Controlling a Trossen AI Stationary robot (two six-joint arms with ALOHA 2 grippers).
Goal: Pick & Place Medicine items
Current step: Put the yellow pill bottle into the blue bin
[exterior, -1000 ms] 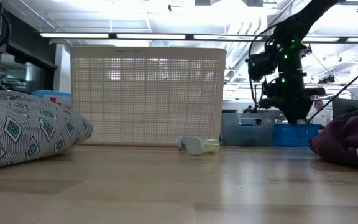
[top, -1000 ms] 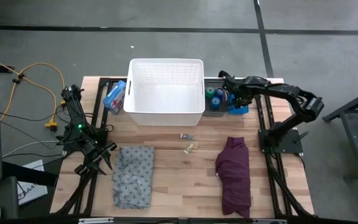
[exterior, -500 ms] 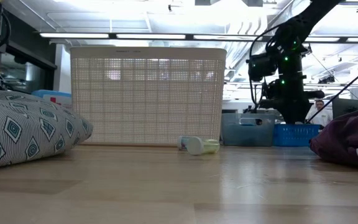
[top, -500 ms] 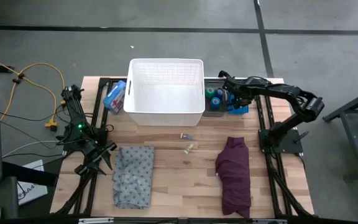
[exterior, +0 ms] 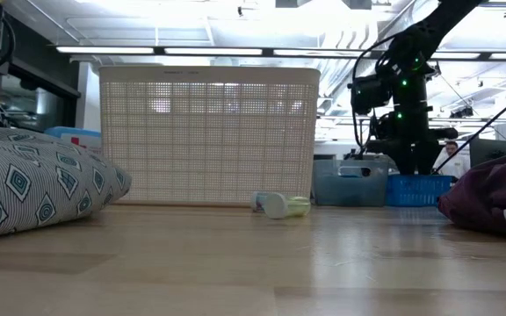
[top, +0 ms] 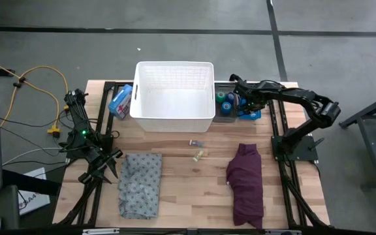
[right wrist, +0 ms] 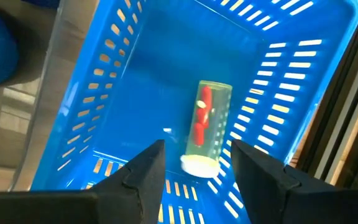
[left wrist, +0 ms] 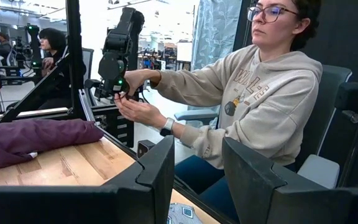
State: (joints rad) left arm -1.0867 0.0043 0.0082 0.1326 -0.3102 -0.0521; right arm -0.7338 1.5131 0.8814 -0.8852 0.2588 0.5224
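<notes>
Hovering my right pincer [right wrist: 191, 168] over the small blue basket [right wrist: 291, 81], I see a clear vial [right wrist: 207, 127] with something red inside lying on the basket floor between my parted fingers [right wrist: 145, 177]. The jaws stand open around nothing — the vial rests free below them, which I judge means it is either just let go or about to be taken; I cannot say which.

Nearest in the high view, along the lower part of the frame, the grey patterned cloth [top: 140, 184] lies lower left and the purple cloth [top: 246, 181] lower right; neither belongs to the job. My left pincer [top: 108, 164] waits at the lower left of the desk [top: 181, 196], its fingers [left wrist: 157, 180] a little apart and empty.

At mid-frame, a thin yellowish tube [top: 199, 155] and a tiny clear piece [top: 195, 142] lie loose on the bare wood, near each other — still to be collected, I judge.

Farthest, at the upper part of the frame, the big white basket [top: 173, 116] stands at centre. Right of it a clear tray holds the green roll [top: 221, 98] and a blue roll [top: 228, 106], just beside the blue basket where my right arm reaches.
</notes>
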